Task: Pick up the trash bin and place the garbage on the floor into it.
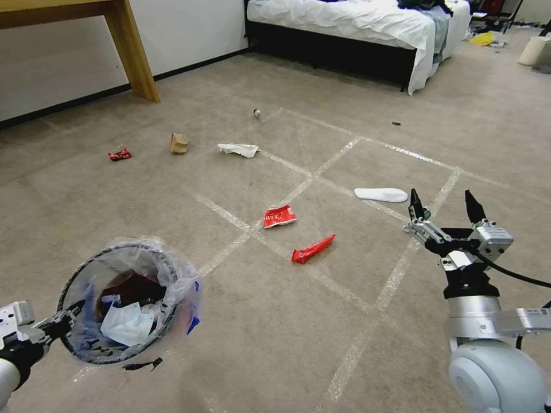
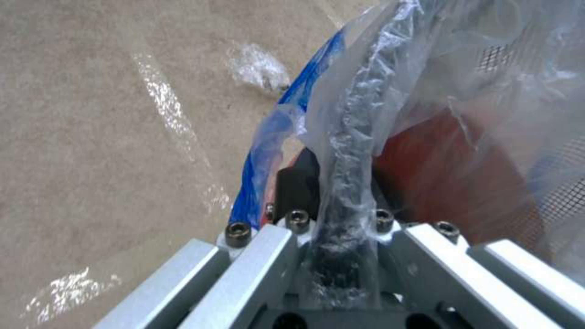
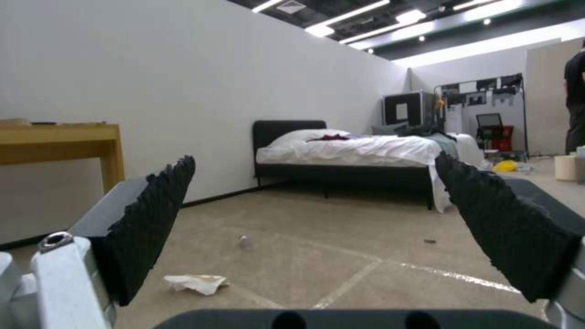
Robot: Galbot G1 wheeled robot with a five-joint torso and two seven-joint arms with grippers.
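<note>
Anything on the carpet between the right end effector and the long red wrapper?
Head view: bare floor crossed by a tape line separates the open right end effector from the red wrapper.

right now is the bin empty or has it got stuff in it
Not empty. The bin, held at its rim by the left gripper, has a crumpled white tissue inside its liner. The right gripper hangs open, holding nothing.

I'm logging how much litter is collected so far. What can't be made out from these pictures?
- Trash bin contents, head view: a white tissue and the crinkled liner hide whatever lies beneath.
- Left gripper, left wrist view: plastic liner drapes over the rim where it grips.
- Small bottle, head view: too small to identify.
- Dark speck on the floor: too small to name.
</note>
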